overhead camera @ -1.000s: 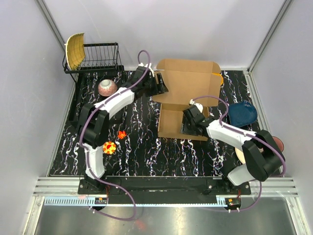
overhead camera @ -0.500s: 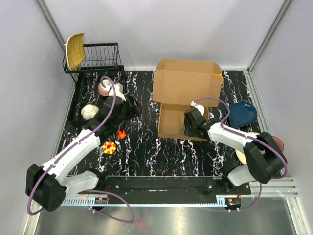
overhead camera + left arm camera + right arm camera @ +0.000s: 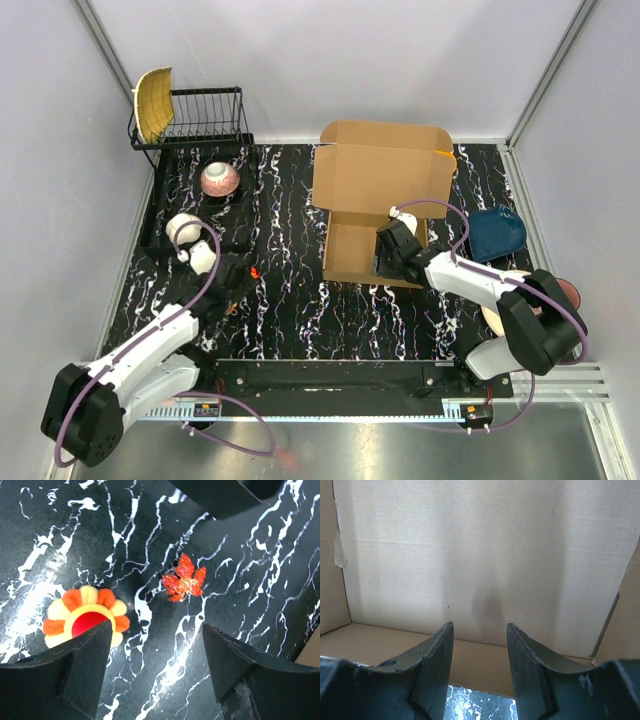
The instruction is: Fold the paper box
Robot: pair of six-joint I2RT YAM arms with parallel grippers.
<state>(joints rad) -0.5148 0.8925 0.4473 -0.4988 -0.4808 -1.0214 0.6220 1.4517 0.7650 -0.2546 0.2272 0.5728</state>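
Observation:
The paper box [image 3: 380,190] is plain brown cardboard standing open at the table's back centre, its lid flap raised behind and a front panel lying towards me. My right gripper [image 3: 382,256] is open at the box's near right part. In the right wrist view its jaws [image 3: 480,630] stand apart and empty over the lower panel, facing the box's inner wall [image 3: 485,555]. My left gripper [image 3: 243,278] is open and empty, low over the table at the near left, far from the box. In the left wrist view it [image 3: 157,640] faces the flower toy and the red leaf toy on the tabletop.
A flower toy [image 3: 82,620] and a red leaf toy [image 3: 184,580] lie under the left gripper. A dish rack [image 3: 195,120] with a yellow bowl [image 3: 152,100], a pink bowl [image 3: 220,178] and a white cup [image 3: 183,228] stand at the back left. A blue bowl [image 3: 497,232] sits right of the box.
My left arm has pulled away from the box's left edge and swung back to the near left, over the toys. The right arm has hardly moved.

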